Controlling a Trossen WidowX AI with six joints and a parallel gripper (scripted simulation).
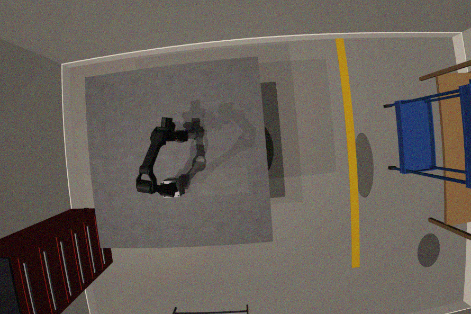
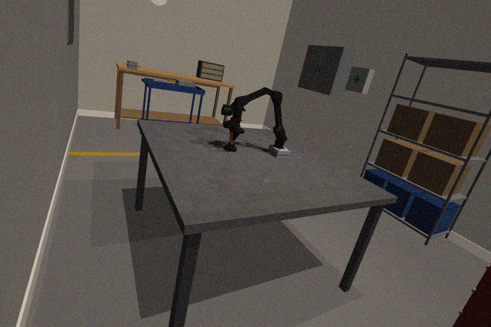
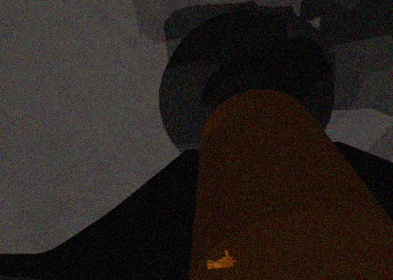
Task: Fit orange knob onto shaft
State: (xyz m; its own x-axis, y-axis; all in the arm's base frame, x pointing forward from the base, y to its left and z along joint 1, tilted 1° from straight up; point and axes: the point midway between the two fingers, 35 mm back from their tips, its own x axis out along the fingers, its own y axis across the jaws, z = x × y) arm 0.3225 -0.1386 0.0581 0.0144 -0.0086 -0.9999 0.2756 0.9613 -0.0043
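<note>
My gripper (image 2: 232, 133) (image 3: 262, 159) is shut on the orange knob (image 2: 231, 138) (image 3: 265, 183), pointing down, with a black finger on each side. The knob stands roughly upright directly over the dark round pedestal (image 2: 229, 148) (image 3: 183, 95). In the wrist view the knob covers the pedestal's near middle part. The silver shaft, the knob's hole and its flat side are hidden. The knob's lower end is close to the pedestal's top in the exterior view, but I cannot tell whether it touches or how far it sits on the shaft.
The grey table (image 1: 228, 223) (image 2: 254, 180) carries the pedestal and the arm's white base (image 2: 279, 151), which stands to the right of the pedestal in the exterior view. Arm shadows fall beside the pedestal. Blue cart (image 1: 416, 135), wooden workbench and shelving (image 2: 428, 144) stand away from the table.
</note>
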